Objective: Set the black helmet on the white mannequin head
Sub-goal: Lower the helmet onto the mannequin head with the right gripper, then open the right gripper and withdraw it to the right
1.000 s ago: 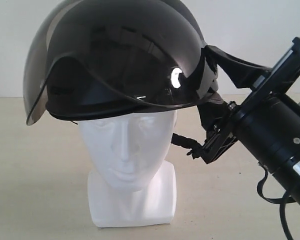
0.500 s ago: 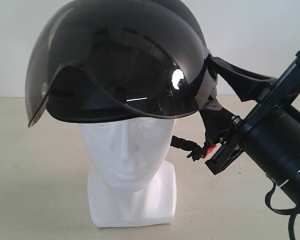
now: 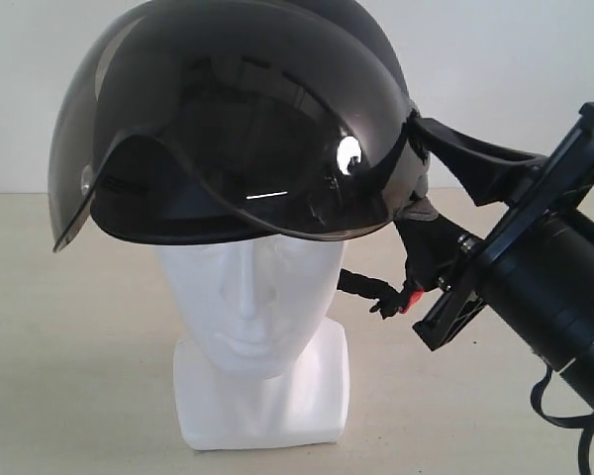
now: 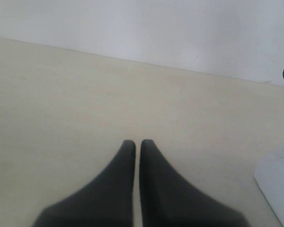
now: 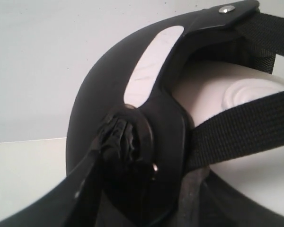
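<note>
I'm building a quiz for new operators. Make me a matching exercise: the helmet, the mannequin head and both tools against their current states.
1. black helmet
2. white mannequin head
3. left tool
4. right tool

A. shut, holding nothing, over the table
B. stands upright on the table
C. clamped on the helmet's side
D. covers the top of the head

Pairs: 1-D, 2-B, 3-A, 4-C

Lab bench: beige tabletop (image 3: pixel 79 346), white wall (image 3: pixel 535 59)
</note>
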### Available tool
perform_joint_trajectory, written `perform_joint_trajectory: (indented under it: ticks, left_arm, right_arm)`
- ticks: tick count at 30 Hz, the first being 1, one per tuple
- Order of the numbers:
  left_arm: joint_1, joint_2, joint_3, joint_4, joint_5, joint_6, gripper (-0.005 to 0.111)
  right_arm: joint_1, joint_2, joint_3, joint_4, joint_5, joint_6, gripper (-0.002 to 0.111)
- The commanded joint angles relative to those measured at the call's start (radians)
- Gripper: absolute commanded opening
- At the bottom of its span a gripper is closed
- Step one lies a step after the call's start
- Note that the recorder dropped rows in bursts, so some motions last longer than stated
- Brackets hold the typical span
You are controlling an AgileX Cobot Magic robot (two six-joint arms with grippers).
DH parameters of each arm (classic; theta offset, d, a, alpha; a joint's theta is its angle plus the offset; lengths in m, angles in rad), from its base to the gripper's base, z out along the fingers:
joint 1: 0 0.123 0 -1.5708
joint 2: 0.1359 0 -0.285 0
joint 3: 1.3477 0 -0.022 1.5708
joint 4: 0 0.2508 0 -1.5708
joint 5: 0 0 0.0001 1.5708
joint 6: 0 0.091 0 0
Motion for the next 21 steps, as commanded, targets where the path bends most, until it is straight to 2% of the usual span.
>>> perform_joint_trajectory:
  ticks: [1, 3, 5, 7, 11, 13, 21]
  left_arm:
    - [-0.006, -0.003, 0.003, 0.001, -0.007, -0.005, 0.004]
    - [-0.006, -0.003, 0.003, 0.001, -0.007, -0.005, 0.004]
    - [-0.006, -0.003, 0.003, 0.001, -0.007, -0.005, 0.004]
    - [-0.006, -0.003, 0.003, 0.001, -0.007, -0.005, 0.004]
    - [-0.006, -0.003, 0.003, 0.001, -0.007, -0.005, 0.004]
    - [-0.006, -0.003, 0.003, 0.001, -0.007, -0.005, 0.004]
    - [-0.006, -0.003, 0.003, 0.001, -0.007, -0.005, 0.004]
  right_arm:
    - [-0.017, 0.008, 0.038, 0.080, 0.186, -0.112, 0.001]
    - [-0.017, 0.008, 0.038, 0.080, 0.186, -0.117, 0.003]
    - [-0.017, 0.008, 0.038, 0.080, 0.186, -0.117, 0.011]
    - [-0.017, 0.008, 0.038, 0.080, 0.186, -0.117, 0.021]
    - [-0.017, 0.008, 0.038, 0.080, 0.186, -0.115, 0.049]
    - [-0.017, 0.008, 0.038, 0.082, 0.186, -0.115, 0.059]
    - [-0.017, 0.008, 0.090, 0.145, 0.217, -0.183, 0.059]
